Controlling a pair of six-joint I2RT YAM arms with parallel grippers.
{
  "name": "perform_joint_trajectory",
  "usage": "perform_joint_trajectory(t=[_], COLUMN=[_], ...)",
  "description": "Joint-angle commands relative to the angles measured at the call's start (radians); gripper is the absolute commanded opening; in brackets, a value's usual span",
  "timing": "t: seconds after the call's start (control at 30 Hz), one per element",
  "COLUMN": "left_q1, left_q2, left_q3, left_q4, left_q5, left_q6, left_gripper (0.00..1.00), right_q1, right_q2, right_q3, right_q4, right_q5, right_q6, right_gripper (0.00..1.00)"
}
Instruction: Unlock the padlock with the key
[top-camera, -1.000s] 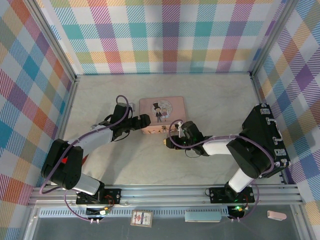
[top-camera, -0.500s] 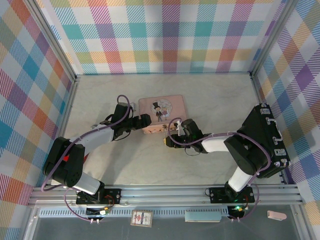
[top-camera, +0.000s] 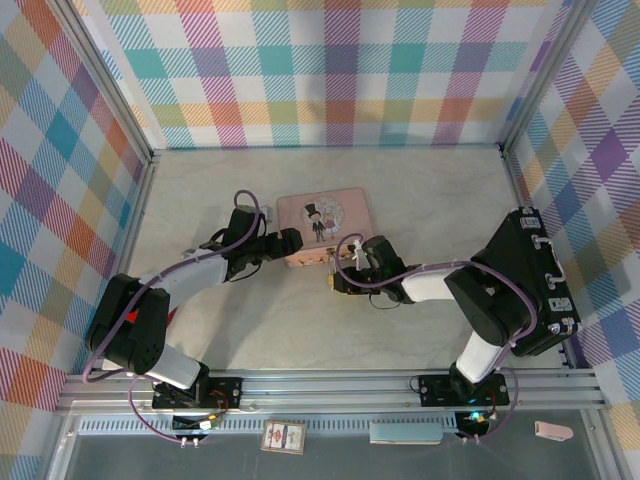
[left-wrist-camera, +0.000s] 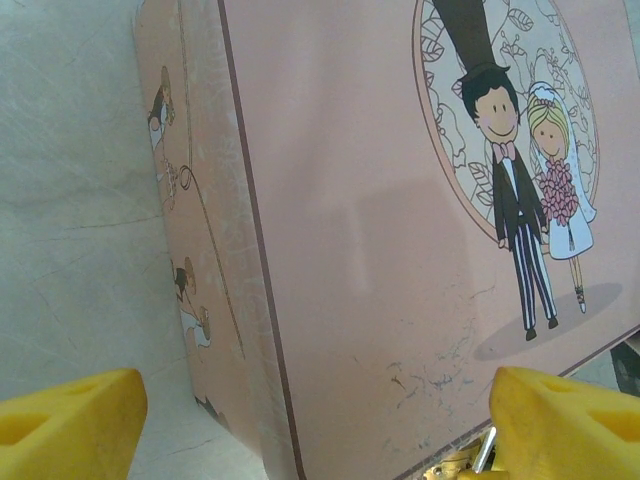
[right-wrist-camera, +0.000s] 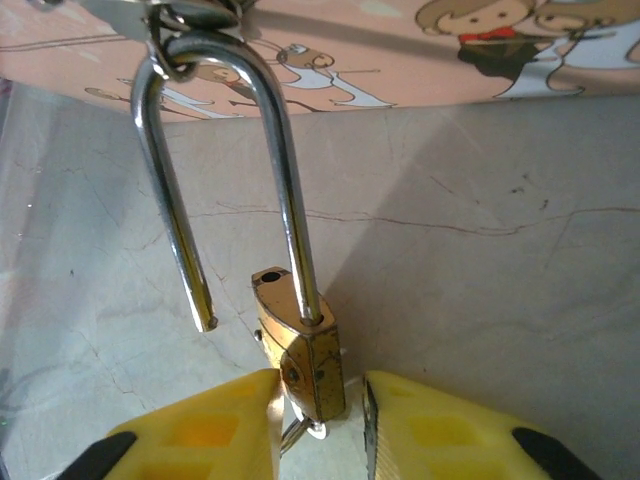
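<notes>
While the right hand (right-wrist-camera: 318, 405) is pinching nearly closed on the key (right-wrist-camera: 300, 432), a grey sliver under the padlock (right-wrist-camera: 300, 345), we are noting the brass body sitting between its fingertips. The shackle (right-wrist-camera: 285, 170) is standing open, one leg free, its bend hooking the clasp ring (right-wrist-camera: 190, 20) of the pink tin (right-wrist-camera: 400, 60) on the worktop (right-wrist-camera: 480, 300). The left hand (left-wrist-camera: 318, 425) is spreading wide about the tin's corner; we are unable to confirm contact.
</notes>
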Motion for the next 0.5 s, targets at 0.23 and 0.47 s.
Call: perform_joint_trajectory(t=[0.23,0.47], left_q1=[0.009,0.009], left_q2=[-0.041,-0.053], left_q3=[-0.024,-0.026], left_q4=[-0.003,-0.012], left_q5=[0.004,0.001], left_q6=[-0.012,-0.012], left_gripper=[0.88,0.88], right_q1=[0.021,0.020], right_q2=[0.062,0.047], right_q3=[0.044,0.039], right_q4=[0.108,0.109], right_q5=[0.052,0.124], right_q6=[-0.019,-0.017], right_gripper=[0.24,0.33])
